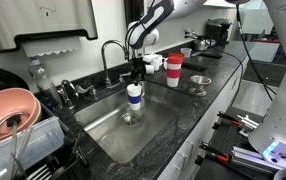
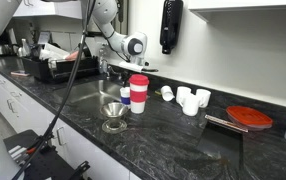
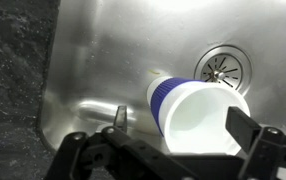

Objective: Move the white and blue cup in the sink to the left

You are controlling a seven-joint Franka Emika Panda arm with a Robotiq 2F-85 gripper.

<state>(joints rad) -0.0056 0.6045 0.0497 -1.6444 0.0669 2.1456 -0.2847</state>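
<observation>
In the sink (image 1: 108, 135), which reaches from the counter's back edge nearly to its front edge, the gripper (image 3: 178, 122) hangs with jaws wide astride the rim of the white and blue cup (image 3: 198, 115), just beside the drain (image 3: 223, 68).

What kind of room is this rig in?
Most likely a kitchen, maybe an office kitchenette: a steel sink with a tap, set in a dark stone countertop, and white cups standing on it.
</observation>
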